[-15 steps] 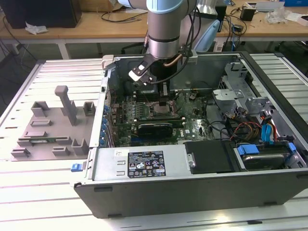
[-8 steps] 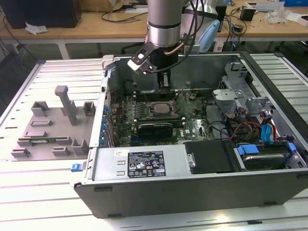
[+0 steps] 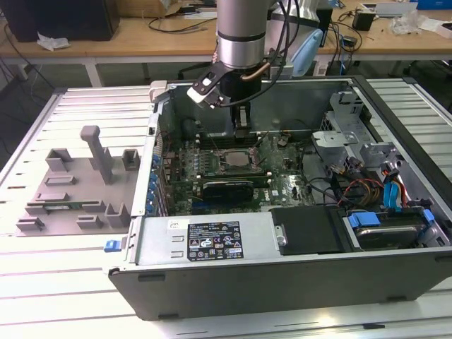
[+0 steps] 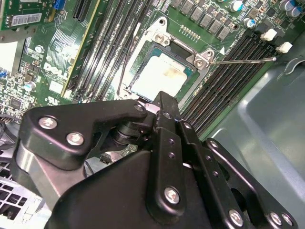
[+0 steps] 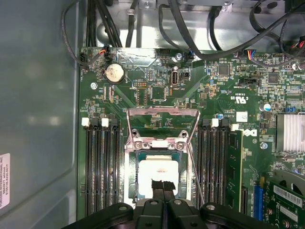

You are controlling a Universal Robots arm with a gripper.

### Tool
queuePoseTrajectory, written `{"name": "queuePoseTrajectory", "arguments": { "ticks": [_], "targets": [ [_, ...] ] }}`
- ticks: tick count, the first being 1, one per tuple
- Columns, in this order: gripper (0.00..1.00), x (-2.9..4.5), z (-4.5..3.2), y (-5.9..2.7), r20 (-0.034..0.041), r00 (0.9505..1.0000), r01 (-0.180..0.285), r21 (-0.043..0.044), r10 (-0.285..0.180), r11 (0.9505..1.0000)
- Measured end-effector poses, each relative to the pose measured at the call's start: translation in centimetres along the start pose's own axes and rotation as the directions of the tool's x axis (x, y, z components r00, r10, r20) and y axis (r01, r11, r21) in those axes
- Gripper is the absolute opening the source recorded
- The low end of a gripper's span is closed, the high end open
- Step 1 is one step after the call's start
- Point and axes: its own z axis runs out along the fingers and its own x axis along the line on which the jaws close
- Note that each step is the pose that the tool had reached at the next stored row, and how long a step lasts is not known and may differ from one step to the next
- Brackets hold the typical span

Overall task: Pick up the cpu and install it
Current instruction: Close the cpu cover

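Exterior view, from its left to its right: you see a grey plastic fixture (image 3: 78,183) lying on the slatted table (image 3: 42,296). Beside it is the open computer case (image 3: 212,244), with the arm reaching down into it from above. The gripper (image 3: 242,127) hangs over the motherboard (image 3: 282,187), and a bundle of coloured cables (image 3: 395,191) sits at the case's far end. In both wrist views you find the cpu (image 4: 159,76) (image 5: 157,171) lying flat in the socket, its pale metal top facing up. It lies between two banks of memory slots (image 5: 102,162). The chip is square, so you can read no long axis from it; its edges run parallel to the socket's sides and to the slots. The hinged load frame (image 5: 162,114) stands raised off the socket, and the thin wire lever (image 4: 243,60) lies out to one side. In the first wrist view the gripper (image 5: 162,185) has its jaws together, holding nothing. The tips are over one edge of the cpu, but you cannot tell whether they touch it.
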Motion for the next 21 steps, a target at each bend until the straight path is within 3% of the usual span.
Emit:
{"name": "queuePoseTrajectory", "arguments": {
  "ticks": [7, 13, 17, 21],
  "targets": [
    [0.11, -0.01, -0.13, 0.00, 0.0006, 1.0000, 0.000, 0.0003, 0.000, 1.0000],
    [0.11, -0.04, -1.98, 0.05, 0.0001, 1.0000, 0.000, 0.0001, 0.000, 1.0000],
    [0.11, -0.04, -2.06, 0.07, 0.0000, 1.0000, 0.000, -0.0001, 0.000, 1.0000],
    [0.11, -0.06, -2.04, 1.02, 0.0001, 1.0000, 0.000, 0.0021, 0.000, 1.0000]
  ]
}}
